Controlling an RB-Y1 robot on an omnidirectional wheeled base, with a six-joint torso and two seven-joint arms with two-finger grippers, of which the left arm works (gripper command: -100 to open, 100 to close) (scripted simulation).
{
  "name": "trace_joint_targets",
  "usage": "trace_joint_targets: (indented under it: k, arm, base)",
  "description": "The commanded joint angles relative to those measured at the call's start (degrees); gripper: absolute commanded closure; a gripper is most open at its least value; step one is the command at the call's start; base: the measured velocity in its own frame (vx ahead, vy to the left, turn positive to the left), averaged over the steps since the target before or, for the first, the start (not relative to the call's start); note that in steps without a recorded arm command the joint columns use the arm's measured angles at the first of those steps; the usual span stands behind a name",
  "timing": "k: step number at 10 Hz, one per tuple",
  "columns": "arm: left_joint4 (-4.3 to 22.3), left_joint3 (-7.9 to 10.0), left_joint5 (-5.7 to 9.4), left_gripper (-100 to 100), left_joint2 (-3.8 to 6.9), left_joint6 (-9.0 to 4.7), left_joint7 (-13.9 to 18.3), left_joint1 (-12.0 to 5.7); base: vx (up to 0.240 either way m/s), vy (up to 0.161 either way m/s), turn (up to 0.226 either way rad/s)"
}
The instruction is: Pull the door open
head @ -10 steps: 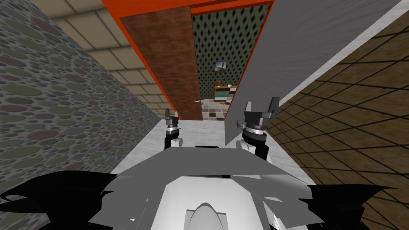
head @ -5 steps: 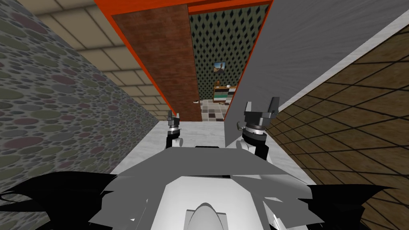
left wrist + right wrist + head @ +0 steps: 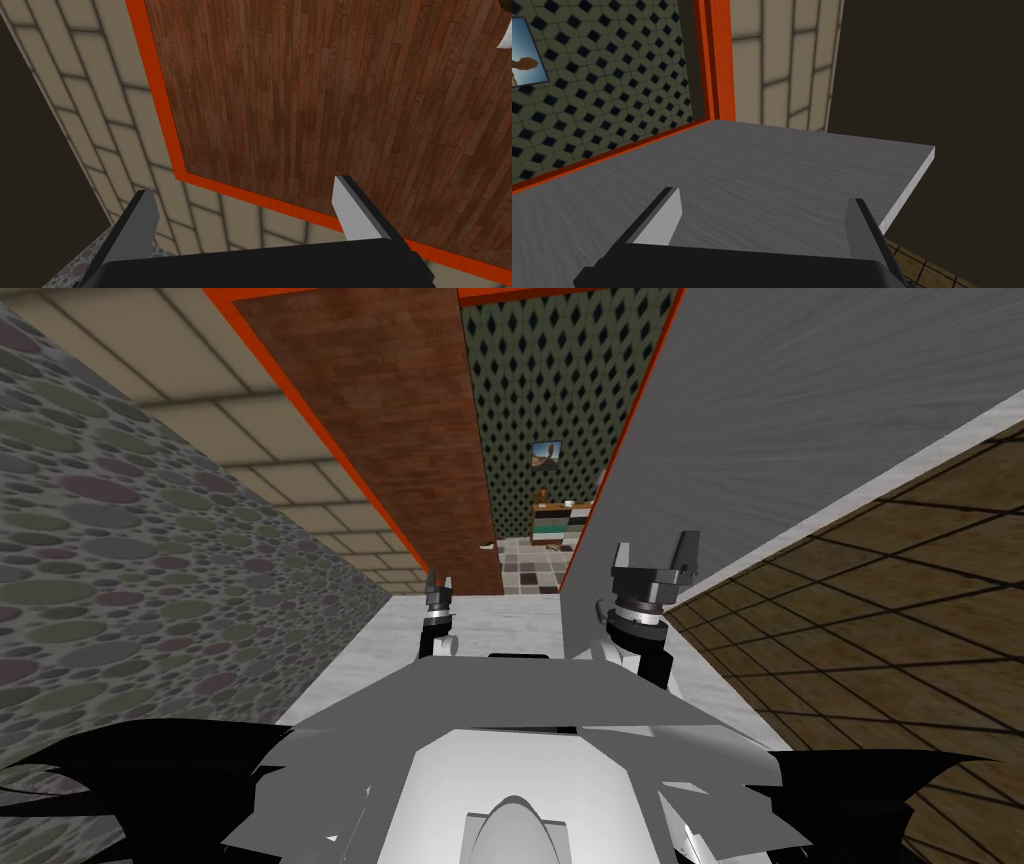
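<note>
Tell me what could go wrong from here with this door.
1. The right hand is open beside the grey door and grips nothing, so that leaf could swing freely or scrape the hand.
2. The left hand, also open, faces the brown door on its bare panel, away from the handle; driving forward could jam it against the panel.

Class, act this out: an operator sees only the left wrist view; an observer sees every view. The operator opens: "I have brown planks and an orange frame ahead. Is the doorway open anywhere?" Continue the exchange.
Observer: Yes; the head view shows a grey door leaf swung toward us, right of the brown door.
Operator: What lies through the gap?
Observer: A diamond-patterned wall bearing a framed picture.
Operator: Is the right pincer holding that leaf?
Observer: No; the right pincer is open, gripping nothing.
</note>
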Motion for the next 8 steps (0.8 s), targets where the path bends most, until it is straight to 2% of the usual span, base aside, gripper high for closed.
trace_joint_targets:
  k: [1,8]
  arm:
    - [1.88,0.11,-0.03,-100,0.28,-0.31,0.17,-0.4]
    - [10.45,0.81,-0.01,-100,1.66,-1.8,1.04,-2.44]
  base:
    - [0.096,0.014,-0.043]
    - [0.101,0.005,-0.045]
